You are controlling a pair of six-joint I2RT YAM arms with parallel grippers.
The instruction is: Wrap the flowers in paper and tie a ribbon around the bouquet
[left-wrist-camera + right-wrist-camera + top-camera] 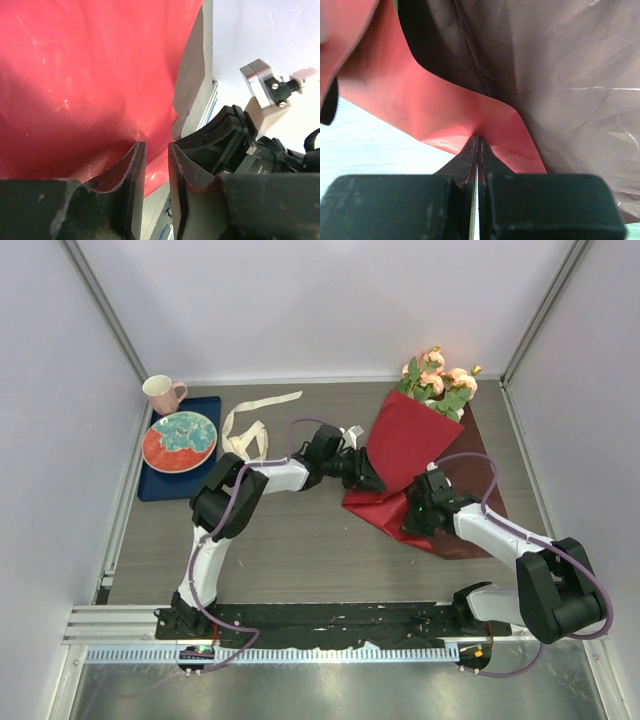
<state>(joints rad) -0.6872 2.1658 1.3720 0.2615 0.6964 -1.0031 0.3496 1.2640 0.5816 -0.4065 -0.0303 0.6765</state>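
- Pale pink-peach roses with green leaves, the flowers (440, 375), lie at the far right of the grey worktop (300, 540), their heads poking out of the top of a half-formed cone.
- The large, thin, deep-red sheet of paper (405, 440) is folded over the stems from the left. A darker flap of the same sheet is spread flat on the worktop to the right, not yet brought round.
- The right tool (477, 140) has its jaws pressed together on a fold of the paper near the cone's lower end.
- The left tool (156, 150) stands at the cone's left edge with its jaws a narrow slit apart. Red paper shows in the gap, but no firm pinch can be seen.
- The long, narrow, cream-white satin ribbon (252, 428) lies looped and loose well to the left of the wrap, touched by neither arm.
- Further left, a dark blue tray (160, 485) carries a red-and-teal plate (180, 440), with a pink mug (162, 392) at its far corner.
- Judged from this, wrapping is about half done. The right flap has to be closed and the cone secured, and all of the ribbon tying remains.
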